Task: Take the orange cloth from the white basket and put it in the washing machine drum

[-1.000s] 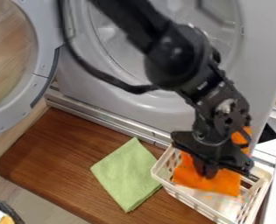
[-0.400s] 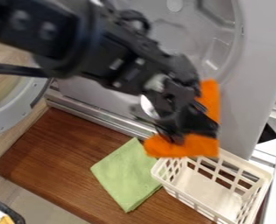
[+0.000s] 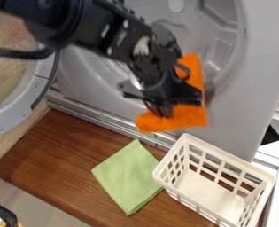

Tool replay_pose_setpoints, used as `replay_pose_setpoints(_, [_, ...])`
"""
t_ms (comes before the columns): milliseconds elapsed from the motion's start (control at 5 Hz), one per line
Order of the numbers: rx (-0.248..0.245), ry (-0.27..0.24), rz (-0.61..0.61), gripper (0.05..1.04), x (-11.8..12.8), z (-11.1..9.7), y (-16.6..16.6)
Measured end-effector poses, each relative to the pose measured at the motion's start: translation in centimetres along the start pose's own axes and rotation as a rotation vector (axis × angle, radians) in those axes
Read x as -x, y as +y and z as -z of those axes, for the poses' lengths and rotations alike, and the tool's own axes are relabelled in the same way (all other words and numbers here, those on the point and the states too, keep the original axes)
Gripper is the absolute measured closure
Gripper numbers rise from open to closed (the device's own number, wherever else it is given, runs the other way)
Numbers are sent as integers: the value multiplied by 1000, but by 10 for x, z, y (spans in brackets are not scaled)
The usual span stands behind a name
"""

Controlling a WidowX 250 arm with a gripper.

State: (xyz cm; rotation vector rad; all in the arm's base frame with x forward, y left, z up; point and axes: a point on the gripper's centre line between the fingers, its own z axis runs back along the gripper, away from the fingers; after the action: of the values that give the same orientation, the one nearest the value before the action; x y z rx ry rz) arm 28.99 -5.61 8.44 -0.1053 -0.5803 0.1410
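The black gripper (image 3: 160,111) hangs in front of the washing machine's round opening, above the metal strip at the board's back edge. It is shut on an orange cloth (image 3: 186,116), which spreads out below and to the right of it, one part rising behind the gripper. Below and to the right stands a white plastic basket (image 3: 215,155) with nothing in it. A folded green cloth (image 3: 128,177) lies flat on the wooden board, left of the basket.
The grey washing machine (image 3: 242,97) stands behind, its round door (image 3: 42,86) swung open at the left. A brown wooden board (image 3: 58,164) lies in front. A black object (image 3: 1,212) shows at the lower left corner.
The gripper has lifted the orange cloth out of the basket and carried it up and left, toward the machine's opening. The basket and green cloth have stayed put.
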Motion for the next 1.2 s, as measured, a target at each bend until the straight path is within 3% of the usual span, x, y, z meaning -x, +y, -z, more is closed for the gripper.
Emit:
replay_pose_setpoints(400, [1, -37, -25, 1031, -45, 22, 11])
replay_pose_setpoints(1000, [14, 2, -48, 1014, -90, 80, 27])
replay_pose_setpoints(1200, [17, 17, -42, 874, -96, 81, 26])
